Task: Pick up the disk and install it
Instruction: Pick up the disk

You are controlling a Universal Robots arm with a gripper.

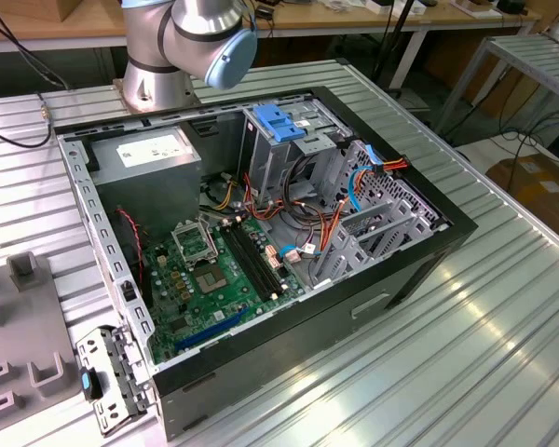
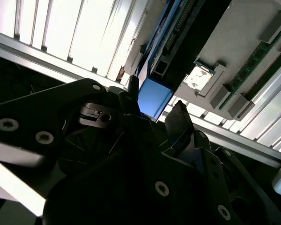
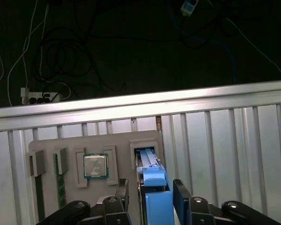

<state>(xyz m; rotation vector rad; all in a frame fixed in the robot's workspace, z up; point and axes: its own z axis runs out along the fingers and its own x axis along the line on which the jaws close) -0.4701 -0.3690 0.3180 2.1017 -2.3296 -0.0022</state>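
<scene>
Pick-up step: the end effector [image 3: 151, 183] stands open, straddling the disk [image 3: 149, 161], which sits on edge in the grey holder [image 3: 70, 143] on the table [image 3: 225, 140]. Grasping calls for centred, even closure.

The disk [image 3: 155, 199] stands on edge in the first wrist view, so its flat sides are hidden. The picture's edge cuts part off. The exterior view cuts off the arm [image 1: 191, 37].

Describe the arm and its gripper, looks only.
The arm has rounded silver-grey joint housings with a light-blue end cap. The gripper is matte black, built from angular linkage plates fastened with round silver screws.
</scene>
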